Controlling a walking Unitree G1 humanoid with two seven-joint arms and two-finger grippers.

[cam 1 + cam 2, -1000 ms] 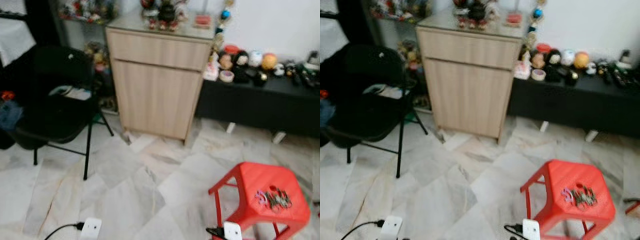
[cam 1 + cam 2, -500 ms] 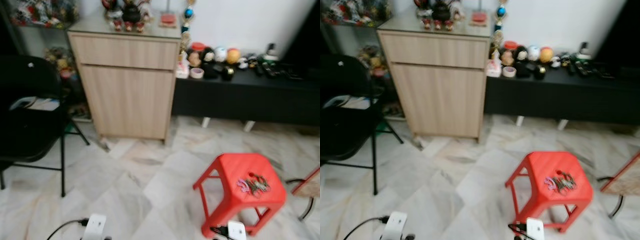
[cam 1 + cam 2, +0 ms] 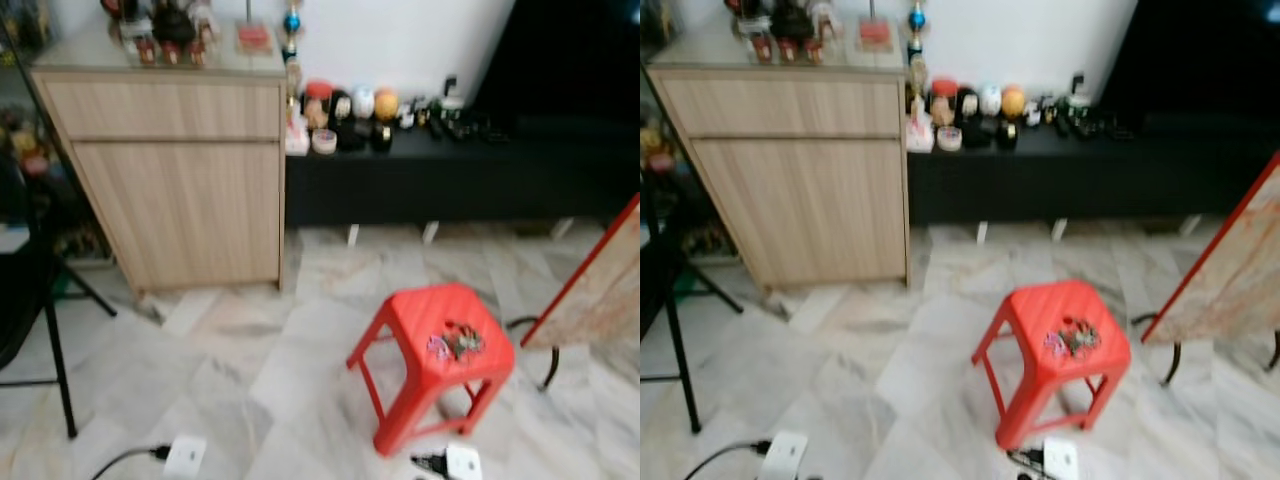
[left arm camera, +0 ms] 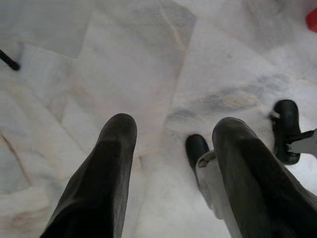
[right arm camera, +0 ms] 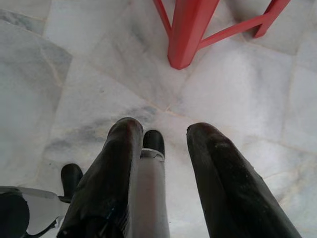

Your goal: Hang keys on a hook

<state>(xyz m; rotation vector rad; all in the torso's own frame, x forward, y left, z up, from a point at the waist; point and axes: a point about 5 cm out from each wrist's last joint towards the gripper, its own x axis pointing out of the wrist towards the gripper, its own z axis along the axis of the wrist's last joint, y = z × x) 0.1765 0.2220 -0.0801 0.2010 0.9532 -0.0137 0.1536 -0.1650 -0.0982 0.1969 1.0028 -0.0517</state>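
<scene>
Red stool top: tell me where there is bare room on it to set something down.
The keys lie near the middle of the red stool. The left and far parts of its seat are bare. The wooden cabinet top and black bench nearby are crowded with small ornaments.

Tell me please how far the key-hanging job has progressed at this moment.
Nothing looks done. The keys lie on the red stool, untouched. Both grippers, left gripper and right gripper, hang open over the floor, holding nothing. Left: reach the stool, grasp the keys, hang them.
</scene>
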